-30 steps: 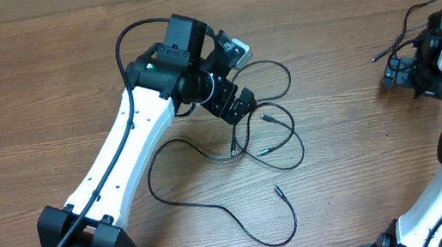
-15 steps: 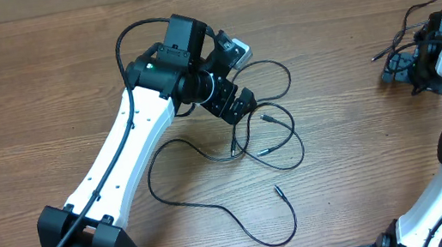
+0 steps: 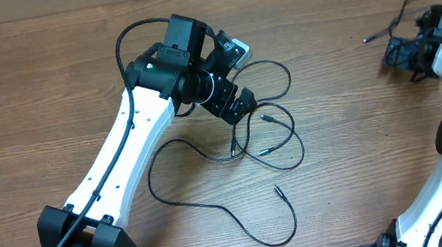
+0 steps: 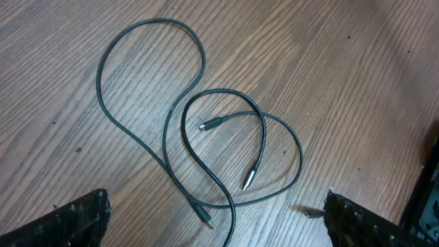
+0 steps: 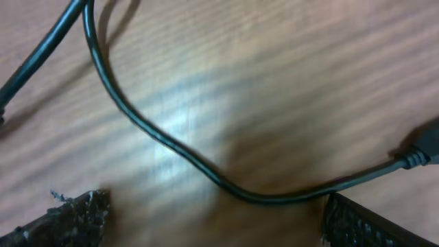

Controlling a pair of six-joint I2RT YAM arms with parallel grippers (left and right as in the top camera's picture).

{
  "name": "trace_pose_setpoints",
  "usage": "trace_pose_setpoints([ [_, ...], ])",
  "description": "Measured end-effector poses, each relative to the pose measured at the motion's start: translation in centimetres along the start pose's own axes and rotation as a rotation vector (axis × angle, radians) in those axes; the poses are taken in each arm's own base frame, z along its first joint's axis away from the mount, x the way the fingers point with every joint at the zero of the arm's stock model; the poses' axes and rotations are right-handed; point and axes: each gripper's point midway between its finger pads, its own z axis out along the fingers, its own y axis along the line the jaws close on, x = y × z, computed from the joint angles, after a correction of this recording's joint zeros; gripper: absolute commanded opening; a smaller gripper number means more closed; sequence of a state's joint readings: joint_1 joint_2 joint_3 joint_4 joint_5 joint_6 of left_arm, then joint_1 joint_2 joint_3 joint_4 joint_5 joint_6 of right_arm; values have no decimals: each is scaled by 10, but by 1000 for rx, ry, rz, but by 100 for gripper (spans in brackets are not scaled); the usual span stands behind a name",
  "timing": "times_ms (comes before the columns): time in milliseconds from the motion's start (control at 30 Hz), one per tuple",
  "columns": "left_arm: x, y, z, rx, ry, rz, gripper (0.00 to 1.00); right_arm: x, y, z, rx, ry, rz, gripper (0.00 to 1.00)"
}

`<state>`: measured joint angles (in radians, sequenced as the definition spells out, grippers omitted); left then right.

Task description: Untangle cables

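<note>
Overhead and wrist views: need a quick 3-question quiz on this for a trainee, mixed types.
1. True or false: the left gripper is shut on one of the cables.
2. The cables lie on: A) a wooden table; B) a metal tray; C) a cloth mat.
3. Fill in: in the right wrist view, the fingers of the right gripper sit at the two bottom corners, so its jaws stand ___.

Key: 1 false, its jaws are open above the loose loops. 2 A. 3 open.
</note>
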<state>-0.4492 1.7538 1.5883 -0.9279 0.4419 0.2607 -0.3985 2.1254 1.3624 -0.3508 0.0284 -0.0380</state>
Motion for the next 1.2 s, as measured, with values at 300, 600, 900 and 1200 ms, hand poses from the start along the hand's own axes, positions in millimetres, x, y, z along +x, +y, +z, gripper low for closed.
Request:
trace_pose_setpoints([
  [300, 0, 0, 0, 0, 0, 0, 100, -38, 11, 22, -17, -173, 26, 100],
  [600, 0, 0, 0, 0, 0, 0, 99, -62, 44, 26, -190, -283, 83, 100],
  [900, 0, 0, 0, 0, 0, 0, 100, -45, 91, 1, -473, -110, 84, 100],
  [1200, 0, 0, 0, 0, 0, 0, 100, -14, 78, -52, -368, 55, 79, 100],
])
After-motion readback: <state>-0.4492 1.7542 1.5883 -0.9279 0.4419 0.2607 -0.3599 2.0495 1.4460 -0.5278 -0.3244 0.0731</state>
